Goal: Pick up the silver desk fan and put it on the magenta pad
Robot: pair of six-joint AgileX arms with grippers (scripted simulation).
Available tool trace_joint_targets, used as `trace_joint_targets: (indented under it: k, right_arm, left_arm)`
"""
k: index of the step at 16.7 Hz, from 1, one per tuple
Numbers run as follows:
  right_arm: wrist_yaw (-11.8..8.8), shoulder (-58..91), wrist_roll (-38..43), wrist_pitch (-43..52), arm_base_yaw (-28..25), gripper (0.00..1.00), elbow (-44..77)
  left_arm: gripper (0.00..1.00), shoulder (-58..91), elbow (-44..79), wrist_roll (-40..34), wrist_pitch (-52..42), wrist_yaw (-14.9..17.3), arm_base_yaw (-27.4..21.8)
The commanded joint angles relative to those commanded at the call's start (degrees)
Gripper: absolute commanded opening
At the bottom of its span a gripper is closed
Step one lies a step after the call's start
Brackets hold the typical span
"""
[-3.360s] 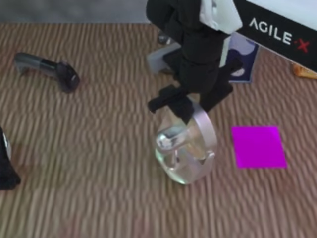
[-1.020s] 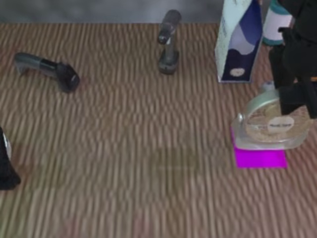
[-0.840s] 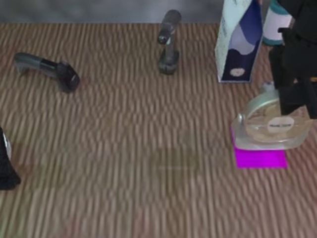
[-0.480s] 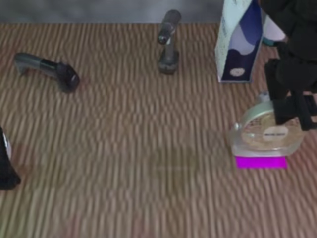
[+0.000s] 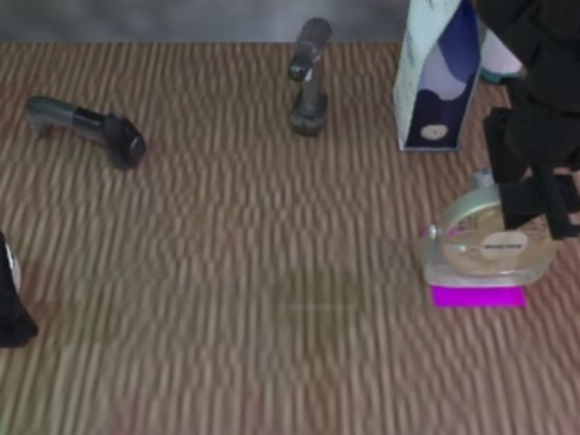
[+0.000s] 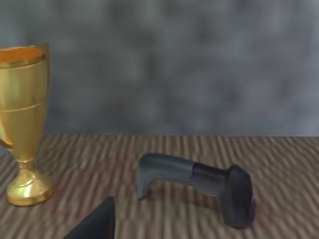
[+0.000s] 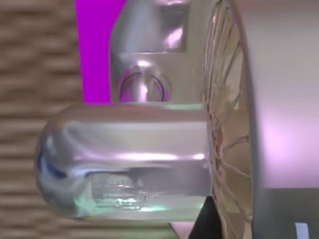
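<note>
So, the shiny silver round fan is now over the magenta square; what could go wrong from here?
Two risks, as far as the views show:
1. The shiny silver round desk fan hides most of the flat magenta pad, so it may sit off-centre, overhanging the far edge.
2. The right hand is at the fan's rim, beside the tall blue and white carton; withdrawing could tip either.
The left arm is parked.

Silver desk fan point(image 5: 490, 246) on magenta pad point(image 5: 478, 296), table's right.
</note>
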State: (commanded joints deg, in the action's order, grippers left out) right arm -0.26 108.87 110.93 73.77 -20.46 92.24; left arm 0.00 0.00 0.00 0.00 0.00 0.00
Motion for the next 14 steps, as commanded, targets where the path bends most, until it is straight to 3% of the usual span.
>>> trace_joint_targets:
  k: [8, 14]
  right_arm:
    - [0.0, 0.0, 0.0, 0.0, 0.0, 0.98, 0.0]
    - [0.0, 0.0, 0.0, 0.0, 0.0, 1.0, 0.0]
  left_arm:
    - [1.0, 0.0, 0.0, 0.0, 0.0, 0.0, 0.0]
    - [1.0, 0.0, 0.0, 0.0, 0.0, 0.0, 0.0]
